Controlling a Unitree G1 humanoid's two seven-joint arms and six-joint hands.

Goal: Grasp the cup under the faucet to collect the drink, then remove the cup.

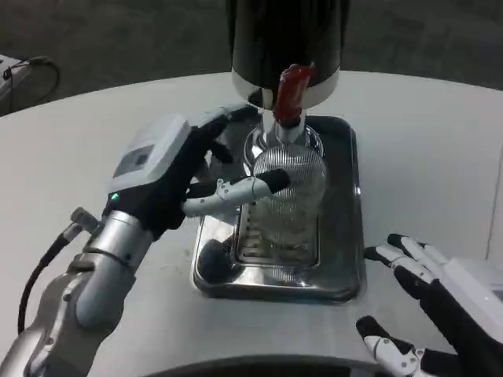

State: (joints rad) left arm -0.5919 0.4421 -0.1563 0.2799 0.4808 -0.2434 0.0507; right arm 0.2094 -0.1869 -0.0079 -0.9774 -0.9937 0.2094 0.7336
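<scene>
right hand [440, 310]: positioned at the near right corner of the white table [424, 157], palm down, fingers spread apart and holding nothing; its fingertips point left toward the tray and lie just beside the tray's near right corner without touching it. left forearm [86, 290]: enters from the near left and angles up and right toward the centre. left hand [177, 177]: held over the left edge of the tray, white back facing up, fingers open at the left side of the cup [287, 184]; one white finger with a black tip lies across the cup's front. cup: clear, ribbed, standing upright on the grated drain insert [279, 236] of the steel tray [342, 267], directly beneath the faucet. contents of the cup cannot be determined. faucet: red lever [292, 86] above a chrome spout, mounted on the dark dispenser [287, 39] at the far end of the tray.
</scene>
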